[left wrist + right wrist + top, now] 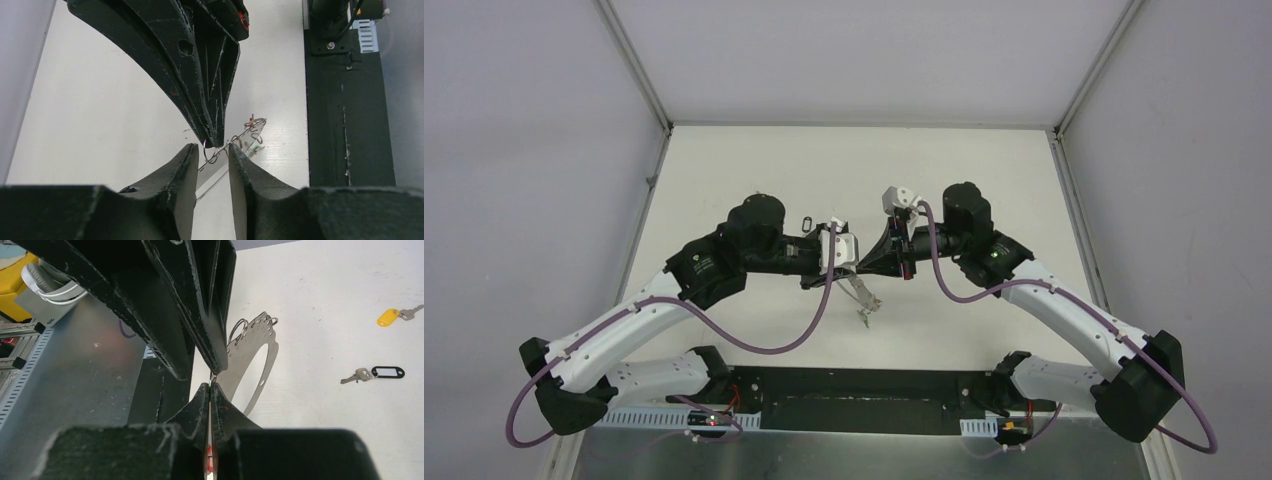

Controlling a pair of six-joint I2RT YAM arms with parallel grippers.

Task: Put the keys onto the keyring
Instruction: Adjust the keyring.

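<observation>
Right tool (210,386) clamps the hanging keyring (252,335); left tool (211,151) straddles it, fingers apart.

There is one keyring (231,362), a flat silvery loop. At least four small wire rings (257,124) can be counted on it in the left wrist view. Two keys are certain, both lying well apart from the keyring: one black-tagged key (356,375) and, farther from the keyring, one yellow-tagged key (388,317). One green sliver (258,148) sits close against the keyring, too small to tell whether it is a third tag. Two arms meet at the keyring, the left arm (624,325) and the right arm (1074,310), with two purple cables (754,345), one each. There are two grippers, the left gripper (210,150) and the right gripper (210,385), with two fingers apiece, four in all. There is one table (984,180).
</observation>
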